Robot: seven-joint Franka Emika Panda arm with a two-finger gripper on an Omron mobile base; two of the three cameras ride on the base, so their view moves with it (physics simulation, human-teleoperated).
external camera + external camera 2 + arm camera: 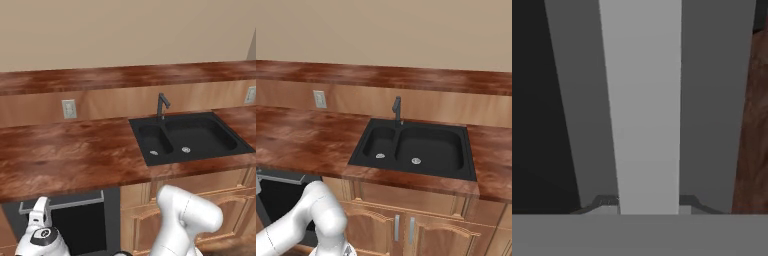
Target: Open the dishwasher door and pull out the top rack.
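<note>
Dishwasher door [82, 225]: flat black panel, upright and closed, set below the wooden countertop [70, 155] edge, left of the sink cabinet. Silver bar handle [75, 202] runs horizontally along the door's top, just under the countertop. In the hand view the bar [644, 105] appears close-up.

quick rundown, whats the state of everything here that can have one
dishwasher door: closed, upright under the counter
door handle: gripped near its left end
pincer: shut on the handle bar, which runs between its tips in the hand view
faucet: no water running
sink: holds no dishes
cabinet doors: closed
</note>
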